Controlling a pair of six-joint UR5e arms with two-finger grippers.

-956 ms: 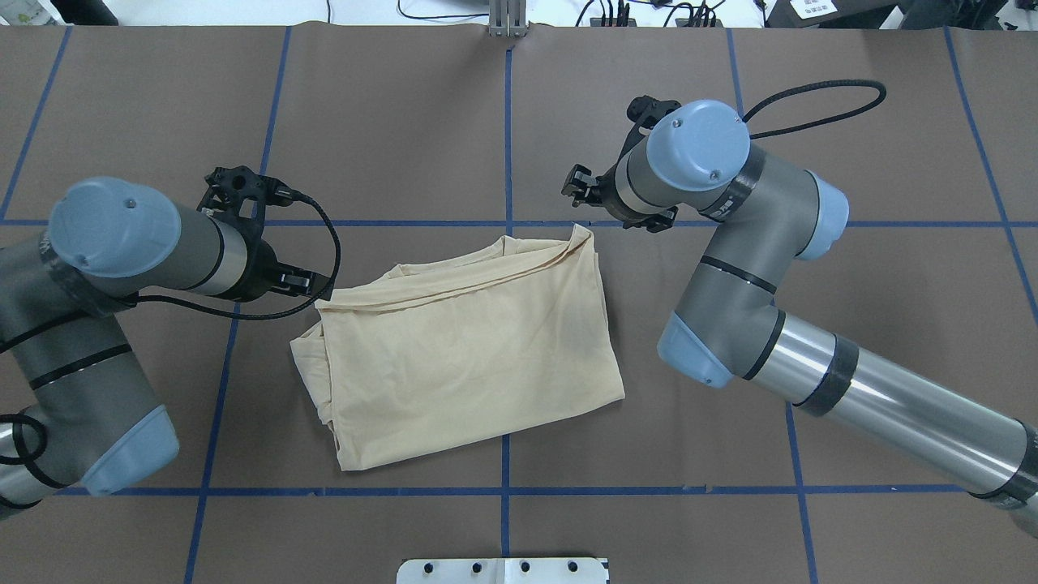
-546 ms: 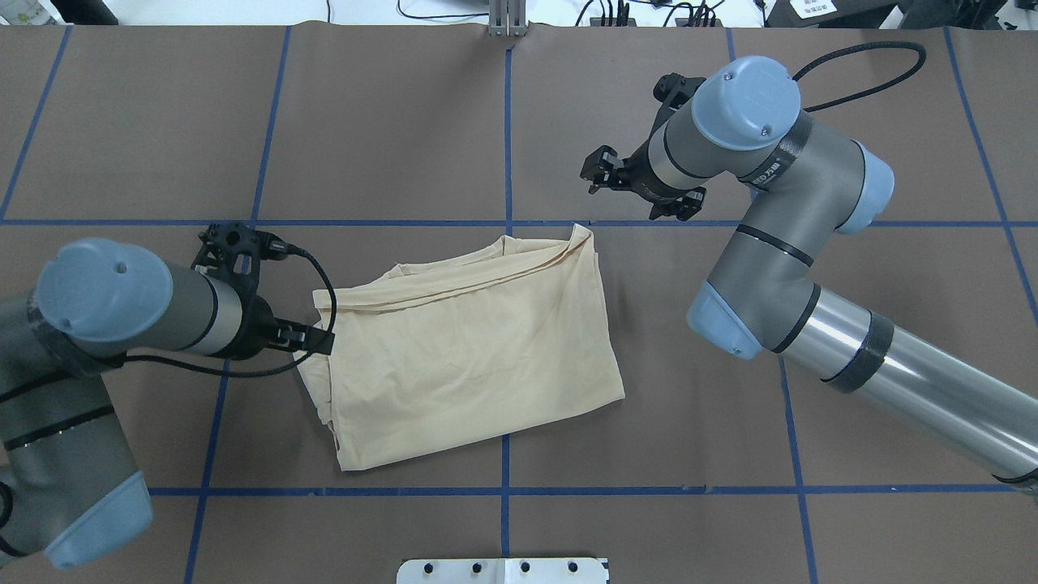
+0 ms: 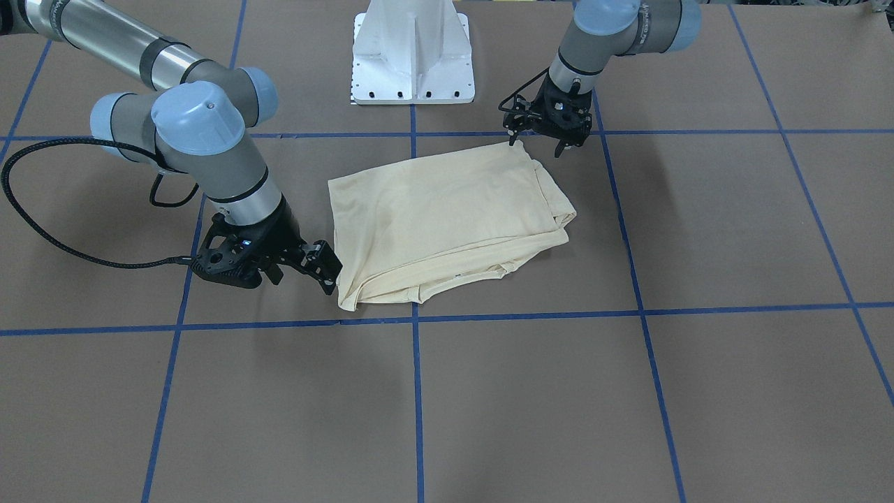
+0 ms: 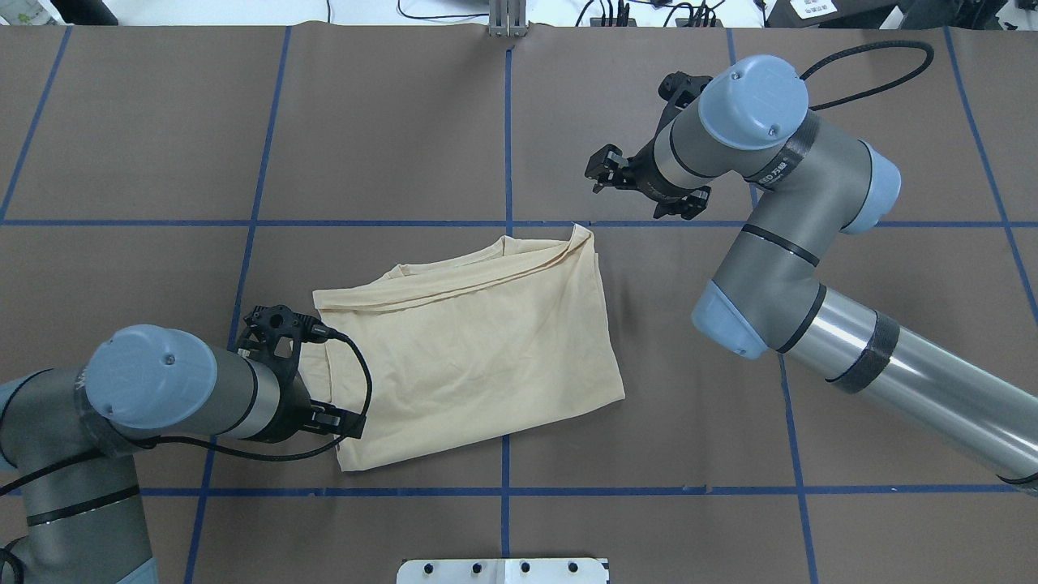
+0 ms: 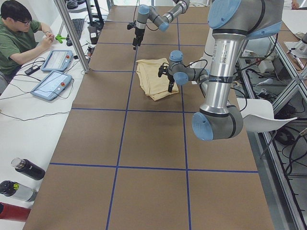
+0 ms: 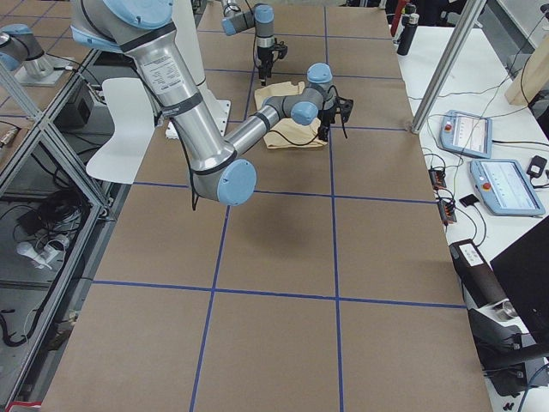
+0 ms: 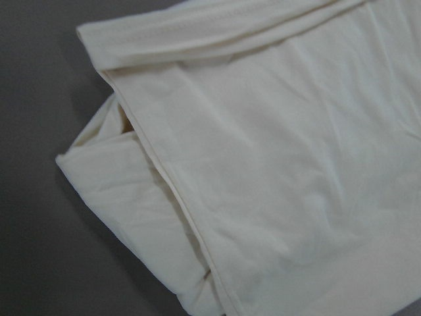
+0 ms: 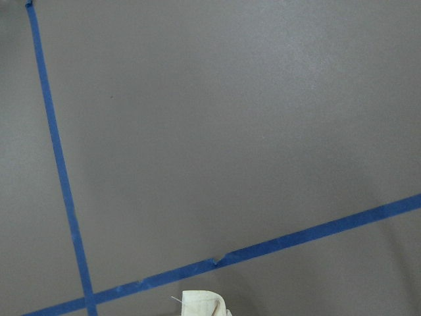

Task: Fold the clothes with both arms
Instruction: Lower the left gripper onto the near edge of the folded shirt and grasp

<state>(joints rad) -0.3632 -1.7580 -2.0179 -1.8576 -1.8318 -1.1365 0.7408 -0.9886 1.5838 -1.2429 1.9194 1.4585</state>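
T-shirt (image 4: 478, 349) lies mid-bench as a folded, rough rectangle, skewed to the blue tape grid (image 4: 649, 223), plain side up. Its right and near edges are single clean lines. The far edge is a stack of rolled folds peaking at the far-right corner. On the left edge a lower layer pokes out past the top one, and my left wrist cam shows those stepped hems. Left claw (image 4: 347, 422) sits over the shirt's left edge, close to the near-left corner. In the front view its two tips look parted with nothing between them, one tip right at the corner. Right claw (image 4: 602, 170) hangs beyond the far-right corner, past the cross tape line and off the fabric, jaws apart and empty. The right wrist cam shows only a sliver of cloth at its bottom edge, the rest bare bench (image 4: 730, 422). Brown surface shows on all four sides of the shirt, widest on the left and right sides. Left arm (image 4: 154, 389) crowds the near-left side and right arm (image 4: 811, 259) slants across the right. The white pedestal (image 3: 412, 56) stands at the near edge, apart from the shirt. A seated person (image 5: 19, 33) is at the side desk.
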